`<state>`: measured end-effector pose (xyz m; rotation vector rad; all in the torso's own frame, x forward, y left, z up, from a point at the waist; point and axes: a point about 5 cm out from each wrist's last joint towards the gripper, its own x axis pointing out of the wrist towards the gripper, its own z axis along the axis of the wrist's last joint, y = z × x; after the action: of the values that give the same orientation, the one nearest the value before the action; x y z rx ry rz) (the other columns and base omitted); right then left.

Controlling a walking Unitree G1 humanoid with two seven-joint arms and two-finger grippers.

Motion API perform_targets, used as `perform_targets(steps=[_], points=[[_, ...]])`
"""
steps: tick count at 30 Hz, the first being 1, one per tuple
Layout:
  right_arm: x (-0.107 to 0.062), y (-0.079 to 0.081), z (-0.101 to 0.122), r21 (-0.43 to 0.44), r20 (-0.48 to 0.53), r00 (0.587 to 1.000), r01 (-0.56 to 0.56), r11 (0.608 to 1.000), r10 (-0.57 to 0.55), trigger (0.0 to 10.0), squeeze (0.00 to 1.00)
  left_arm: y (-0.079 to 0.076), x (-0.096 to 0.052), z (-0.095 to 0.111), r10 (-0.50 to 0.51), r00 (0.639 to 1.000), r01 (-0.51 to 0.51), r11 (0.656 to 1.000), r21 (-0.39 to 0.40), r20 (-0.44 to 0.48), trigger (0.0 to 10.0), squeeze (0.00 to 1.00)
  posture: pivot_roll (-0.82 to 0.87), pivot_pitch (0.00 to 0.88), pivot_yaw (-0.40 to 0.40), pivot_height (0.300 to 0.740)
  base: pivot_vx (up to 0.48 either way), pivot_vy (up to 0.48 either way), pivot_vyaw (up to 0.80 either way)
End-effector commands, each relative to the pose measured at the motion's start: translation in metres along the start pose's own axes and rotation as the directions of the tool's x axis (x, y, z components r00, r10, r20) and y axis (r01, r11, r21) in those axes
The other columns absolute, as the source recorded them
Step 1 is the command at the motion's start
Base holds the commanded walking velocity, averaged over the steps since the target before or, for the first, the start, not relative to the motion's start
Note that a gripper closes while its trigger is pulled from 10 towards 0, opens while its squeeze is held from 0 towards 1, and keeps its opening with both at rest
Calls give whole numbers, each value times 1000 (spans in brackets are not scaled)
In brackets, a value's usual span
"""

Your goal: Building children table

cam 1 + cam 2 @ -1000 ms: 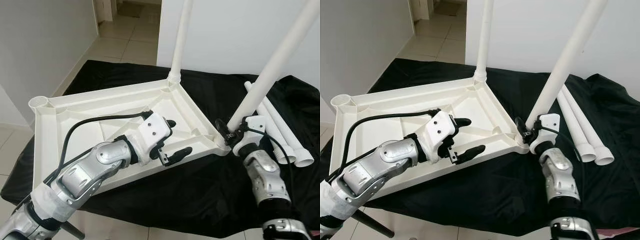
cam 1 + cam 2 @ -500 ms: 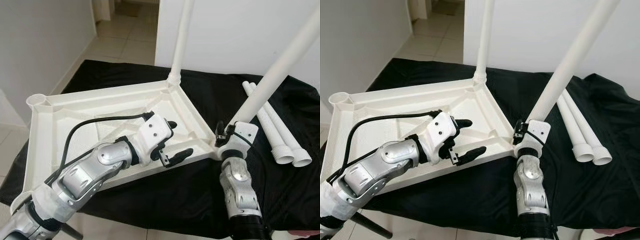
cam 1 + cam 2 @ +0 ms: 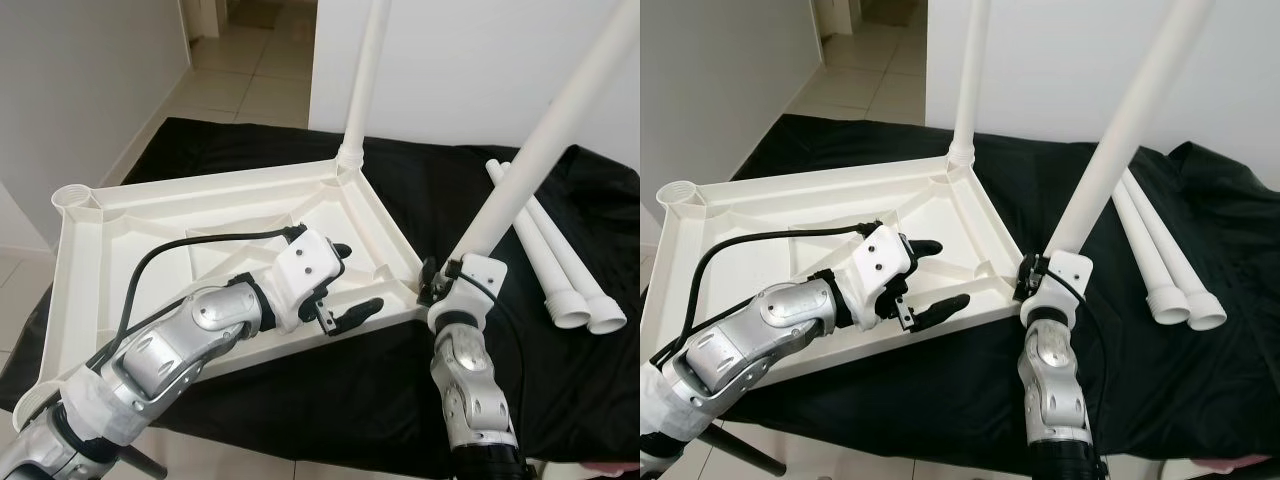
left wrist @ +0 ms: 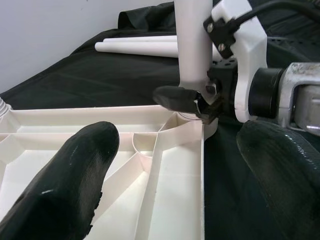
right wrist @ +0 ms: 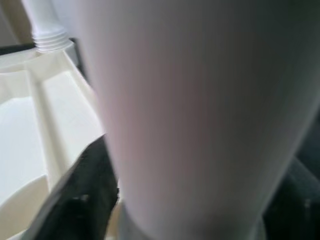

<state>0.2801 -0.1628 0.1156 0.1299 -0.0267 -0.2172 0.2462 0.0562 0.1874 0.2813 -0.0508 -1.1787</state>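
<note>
A white plastic tabletop (image 3: 140,215) lies upside down on a black cloth. One white leg (image 3: 362,70) stands screwed into its far corner. A second white leg (image 3: 545,130) leans over the near right corner socket, and my right gripper (image 3: 432,283) is shut on its lower end (image 4: 192,50). My left gripper (image 3: 348,282) hovers open over the tabletop's near right rim, with one fingertip (image 4: 65,175) above the ribs and the other fingertip (image 4: 285,170) outside the edge. Nothing is between its fingers.
Two loose white legs (image 3: 560,270) lie side by side on the black cloth (image 3: 250,150) at the right. An empty corner socket (image 3: 76,201) sits at the tabletop's far left. A white wall rises behind and a tiled floor runs off to the left.
My right arm has swung left and inward, keeping the leg's lower end at the near right corner socket. The left gripper has stayed open in place.
</note>
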Motion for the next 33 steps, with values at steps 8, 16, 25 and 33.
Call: perform_targets(steps=[8, 16, 25, 33], points=[[2, -13, 12, -33, 77, 986, -149, 988, 151, 10000, 533, -15, 0, -2, -232, 973, 232, 972, 20, -1, 10000, 0, -61, 0, -48, 740, 0, 0, 0], [11, -30, 23, -102, 89, 939, -324, 940, 333, 10000, 0, -17, 1, -3, -222, 975, 222, 975, 21, 1, 10000, 0, -62, 0, -49, 740, 0, 0, 0], [25, -49, 19, -189, -29, 791, -604, 774, 611, 7412, 0, -19, 4, -5, -226, 974, 225, 974, 34, 3, 10000, 0, -62, 0, -49, 740, 0, 0, 0], [33, -53, 19, -196, -68, 758, -647, 737, 648, 0, 0, -18, 5, -5, -219, 976, 219, 975, 38, 4, 10000, 0, -59, 0, -51, 740, 0, 0, 0]])
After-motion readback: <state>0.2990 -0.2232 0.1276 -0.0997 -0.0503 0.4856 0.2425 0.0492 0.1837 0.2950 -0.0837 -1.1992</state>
